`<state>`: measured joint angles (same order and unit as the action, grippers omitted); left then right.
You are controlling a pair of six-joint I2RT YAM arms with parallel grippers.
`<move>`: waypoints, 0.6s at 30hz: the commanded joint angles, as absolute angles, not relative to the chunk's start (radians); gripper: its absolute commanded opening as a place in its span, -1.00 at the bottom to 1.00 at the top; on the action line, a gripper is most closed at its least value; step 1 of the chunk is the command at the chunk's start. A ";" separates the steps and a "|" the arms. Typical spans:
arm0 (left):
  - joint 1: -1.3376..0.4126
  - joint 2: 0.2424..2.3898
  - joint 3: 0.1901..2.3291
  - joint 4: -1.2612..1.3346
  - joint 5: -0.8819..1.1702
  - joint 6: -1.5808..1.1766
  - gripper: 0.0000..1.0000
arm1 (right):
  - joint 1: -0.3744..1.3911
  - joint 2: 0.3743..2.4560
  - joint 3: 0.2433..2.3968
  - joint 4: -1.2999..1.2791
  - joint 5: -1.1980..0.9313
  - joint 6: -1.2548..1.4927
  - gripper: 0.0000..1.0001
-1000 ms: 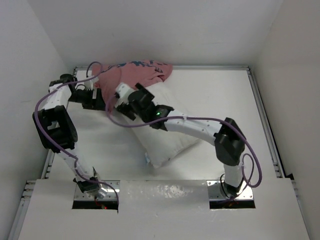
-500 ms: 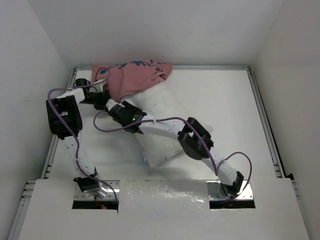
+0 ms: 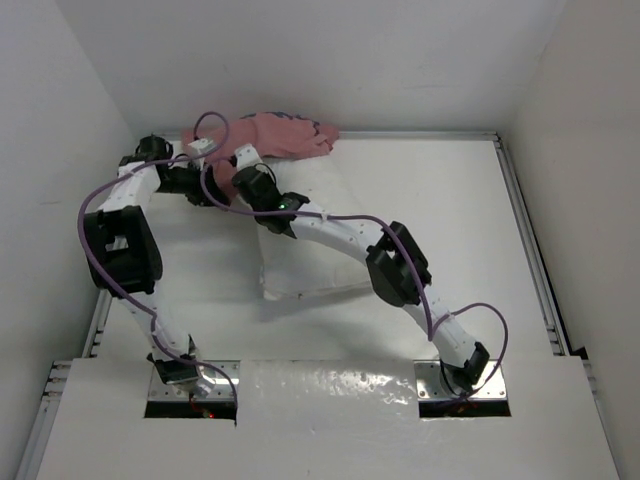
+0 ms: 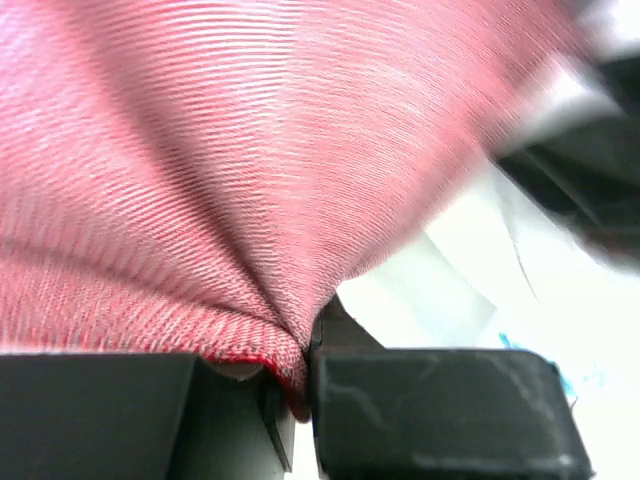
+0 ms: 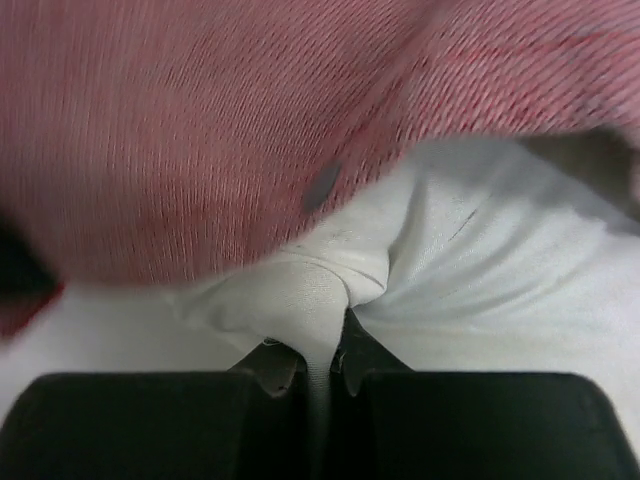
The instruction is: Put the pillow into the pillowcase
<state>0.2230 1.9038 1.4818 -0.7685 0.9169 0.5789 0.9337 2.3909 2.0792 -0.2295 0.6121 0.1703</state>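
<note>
Both pincers have just clamped shut. The pillow (image 3: 300, 275) lies on the table (image 3: 460, 230), its far end at the pillowcase (image 3: 290, 135) bunched along the far edge. My left pincer (image 4: 305, 365) nips red cloth and my right pincer (image 5: 335, 368) a fold of pillow, so stuffing can begin, I judge. My right arm (image 3: 340, 230) sprawls across the pillow.

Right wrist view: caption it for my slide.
Right hand pinches a fold of white pillow beside the red pillowcase.
</note>
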 commanded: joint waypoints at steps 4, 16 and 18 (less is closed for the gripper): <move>0.095 1.861 1.560 -1.318 1.077 1.000 -1.00 | 0.905 2.335 2.164 0.175 0.828 0.328 -1.00; 0.146 1.832 1.644 -1.319 1.054 0.925 -0.01 | 0.907 2.038 1.585 0.433 0.468 -0.008 0.68; 0.181 1.813 1.652 -1.318 1.032 0.910 0.06 | 0.907 1.941 1.453 0.482 0.471 -0.081 0.96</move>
<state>0.1307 1.8881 1.6157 -1.2713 1.0069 0.9112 0.9230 2.1204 1.5555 0.2714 0.5419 0.0879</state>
